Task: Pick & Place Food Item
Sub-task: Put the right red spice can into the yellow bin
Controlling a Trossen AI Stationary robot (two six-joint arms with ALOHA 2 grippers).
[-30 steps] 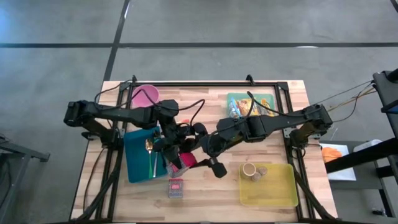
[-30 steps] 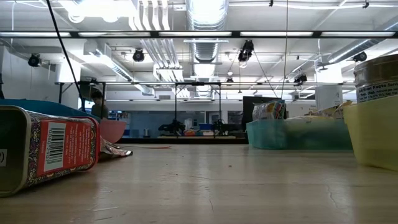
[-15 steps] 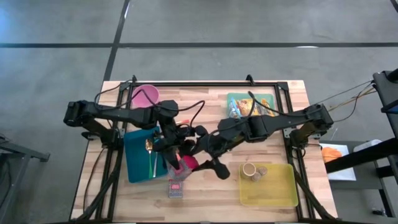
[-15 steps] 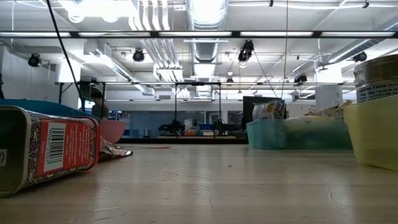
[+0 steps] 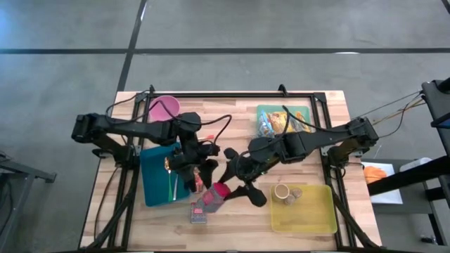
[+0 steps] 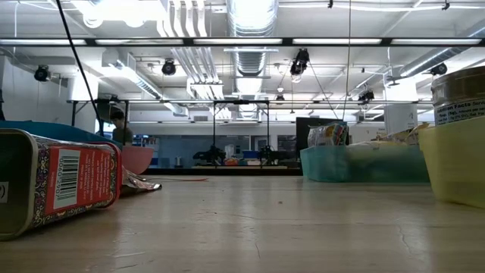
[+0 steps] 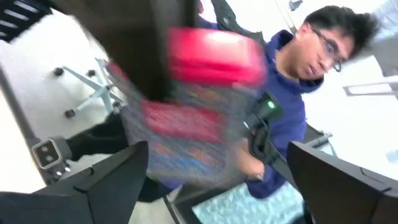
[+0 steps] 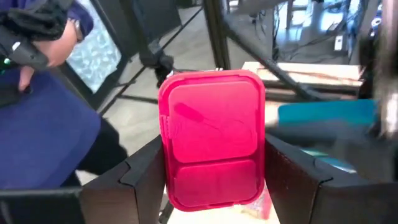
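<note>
The food item is a box (image 5: 213, 197) with a red lid (image 8: 211, 140) and patterned sides. It hangs above the table's middle, near the front, with my right gripper (image 5: 230, 184) shut on it. My left gripper (image 5: 200, 172) stands just left of the box with its fingers wide open. In the left wrist view the box (image 7: 186, 124) shows blurred ahead of the two spread fingers (image 7: 106, 186), which do not touch it. The low view shows neither gripper nor the box. My right gripper pinches the box between its two fingers (image 8: 134, 180), one on each long side (image 8: 166, 180) of the red lid. The lid faces back toward the wrist. The fingers come from the table's right, slanting a little down. The box is lifted clear of the table.
A red patterned tin (image 5: 199, 213) lies on its side near the front edge. A teal tray (image 5: 153, 190) with a spoon lies left, a pink bowl (image 5: 163, 109) far left, a tray of snack packs (image 5: 281, 118) far right, a yellow tray (image 5: 316, 218) with cans near right. A person (image 7: 298, 81) stands beyond the table.
My left gripper has opened wide and let go of the box. My right gripper has rolled and carried the box a little toward the table's near edge, turning it so that its patterned side now shows from above.
</note>
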